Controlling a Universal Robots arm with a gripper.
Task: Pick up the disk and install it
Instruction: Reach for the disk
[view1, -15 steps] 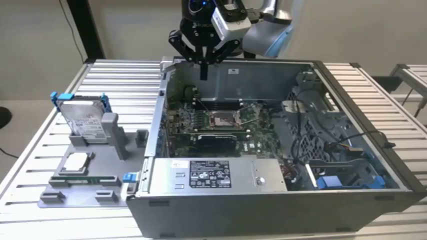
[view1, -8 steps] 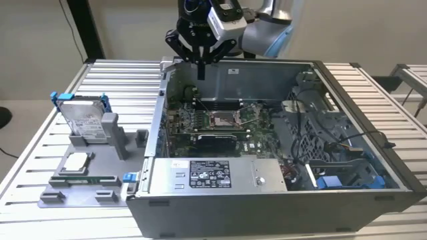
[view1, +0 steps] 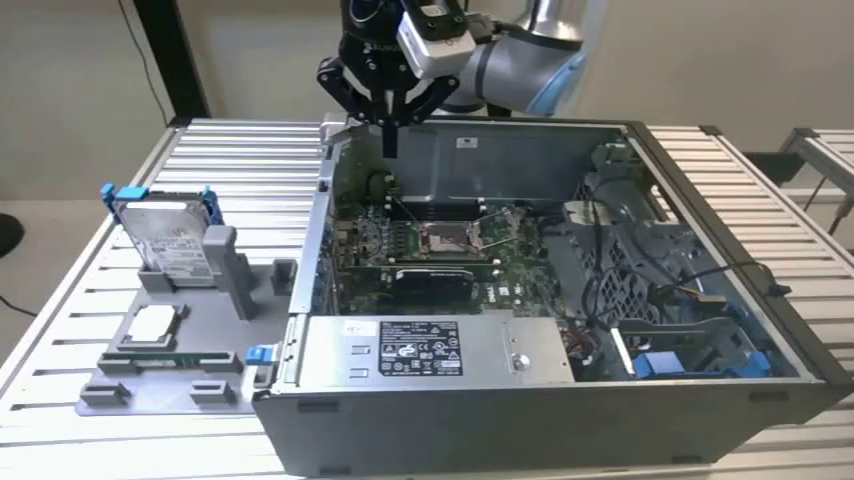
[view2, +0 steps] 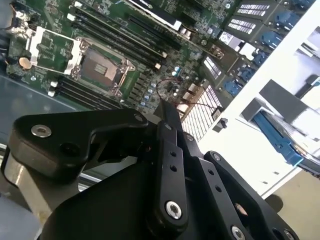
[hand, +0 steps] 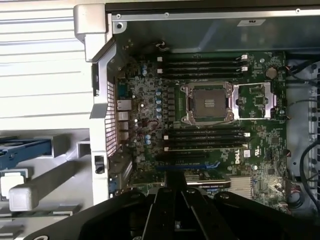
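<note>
The disk (view1: 170, 238) stands upright in a grey holder on the table at the exterior view's left, silver with a white label in a blue carrier frame. The blue frame (hand: 25, 149) also appears at the edge of the first wrist view. My gripper (view1: 391, 148) hangs over the far left corner of the open computer case (view1: 307, 300), well away from the disk. Its black fingers (view2: 169, 125) point down side by side, shut with nothing between them. In both wrist views they hover above the green motherboard (hand: 150, 115).
Inside the case are an open processor socket (view1: 443, 238), memory slots, cables and a grey power-supply box (view1: 434, 350) at the front. A grey fixture (view1: 160, 345) beside the case holds a small square chip and a memory stick. The slatted metal table (view1: 227, 160) surrounds everything.
</note>
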